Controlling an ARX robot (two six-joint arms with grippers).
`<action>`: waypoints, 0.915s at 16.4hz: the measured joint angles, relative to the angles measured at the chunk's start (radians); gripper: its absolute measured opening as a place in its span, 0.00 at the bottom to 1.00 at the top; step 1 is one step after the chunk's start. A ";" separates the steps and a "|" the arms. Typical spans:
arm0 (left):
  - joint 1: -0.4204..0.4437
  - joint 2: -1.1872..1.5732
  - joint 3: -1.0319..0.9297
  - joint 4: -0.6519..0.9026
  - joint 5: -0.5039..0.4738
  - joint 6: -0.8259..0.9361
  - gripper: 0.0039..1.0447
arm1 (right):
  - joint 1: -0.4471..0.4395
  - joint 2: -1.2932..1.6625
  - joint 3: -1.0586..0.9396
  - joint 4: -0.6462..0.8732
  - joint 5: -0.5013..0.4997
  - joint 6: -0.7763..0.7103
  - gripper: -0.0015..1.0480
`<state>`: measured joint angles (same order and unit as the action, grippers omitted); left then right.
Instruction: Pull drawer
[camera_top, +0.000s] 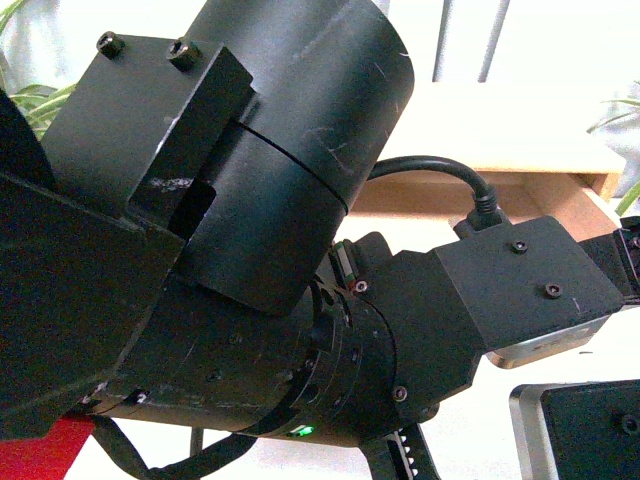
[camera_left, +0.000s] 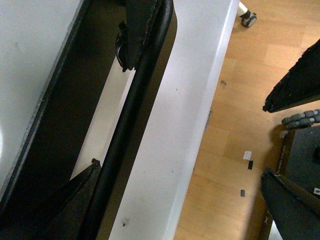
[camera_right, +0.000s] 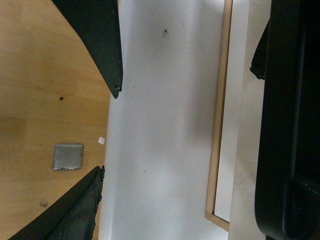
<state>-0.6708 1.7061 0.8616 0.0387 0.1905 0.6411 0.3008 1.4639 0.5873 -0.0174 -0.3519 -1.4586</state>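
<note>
**Drawer** (camera_left: 200, 100). White front, wood-built. Judged stiff and moderately heavy, likely sliding straight, so a steady level pull suits it. The smooth painted face offers no purchase. Take hold at the handle (camera_left: 131, 117), a long black bar, rigid and probably somewhat slick. Location: right against the left jaws, with the floor beyond it.

**Left jaws** (camera_left: 111, 115). Spread wide, clamping nothing. One fingertip hangs clear over the floor; the other lies along the bar and seems to touch it, hooked rather than pinched. Whether it sits behind the bar I cannot tell.

**Right jaws** (camera_right: 109, 132). Released and empty, at the black bar too, with one finger reaching behind it.

**Beyond.** Wood floor (camera_left: 250, 125) and a caster (camera_left: 248, 19).
</note>
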 joint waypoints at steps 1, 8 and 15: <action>0.003 0.000 0.000 0.000 -0.002 -0.004 0.94 | -0.008 0.001 -0.003 0.024 -0.003 0.002 0.94; 0.046 -0.105 0.026 -0.002 0.073 -0.143 0.94 | -0.066 -0.043 0.045 -0.026 -0.043 0.057 0.94; 0.100 -0.164 0.027 0.024 0.115 -0.217 0.94 | -0.100 -0.085 0.109 -0.027 -0.090 0.139 0.94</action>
<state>-0.5705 1.5425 0.8890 0.0631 0.3058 0.4244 0.2008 1.3792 0.6964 -0.0448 -0.4416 -1.3197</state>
